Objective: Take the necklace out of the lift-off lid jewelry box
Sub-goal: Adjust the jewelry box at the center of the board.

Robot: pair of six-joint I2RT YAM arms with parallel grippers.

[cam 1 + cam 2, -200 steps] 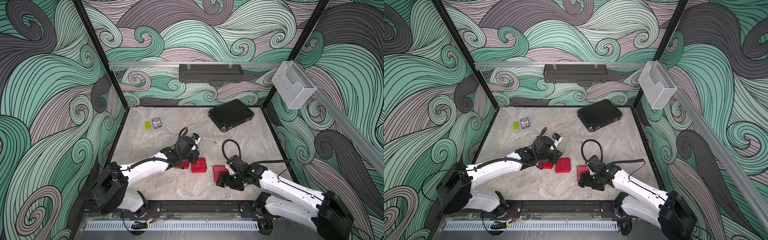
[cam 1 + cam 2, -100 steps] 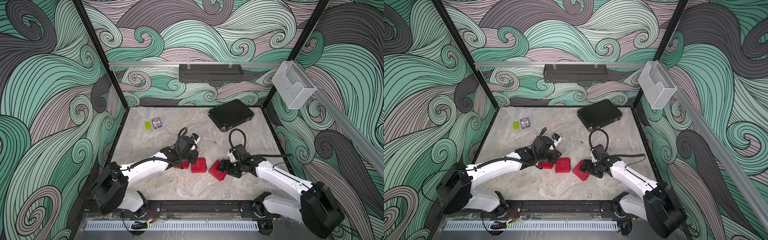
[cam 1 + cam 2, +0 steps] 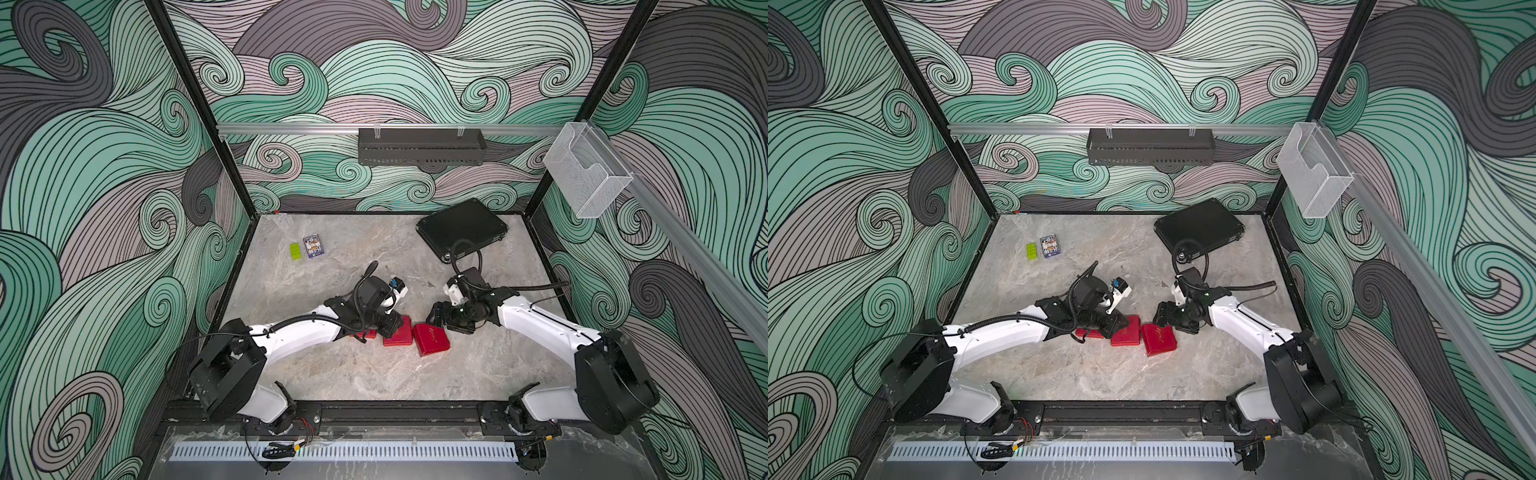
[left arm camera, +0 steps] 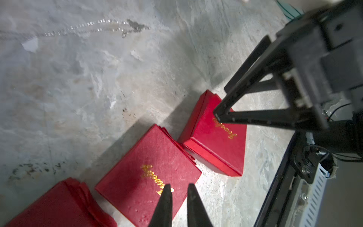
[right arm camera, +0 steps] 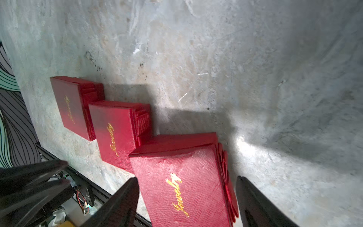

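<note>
Three red jewelry boxes with gold script lie in a row, lids on: left [image 3: 365, 333], middle [image 3: 398, 332] and right [image 3: 431, 338]. The silver necklace [image 3: 417, 279] lies on the bare table behind them, and its chain [image 4: 110, 26] shows in the left wrist view. My left gripper [image 4: 178, 188] hovers over the middle box [image 4: 147, 173], nearly shut with a thin slit and nothing held. My right gripper [image 5: 185, 179] stands open. Its fingers straddle one end of the right box [image 5: 182, 196], and a gap shows on at least one side.
A black case [image 3: 461, 230] lies at the back right. A green brick [image 3: 295, 251] and a small card deck [image 3: 312, 246] sit at the back left. A black rack [image 3: 419, 145] and a clear holder [image 3: 586, 174] hang on the walls.
The right gripper moved back, open, and the right box now lies a little closer to the middle box. The left arm moved a little towards the front and its jaws narrowed slightly.
</note>
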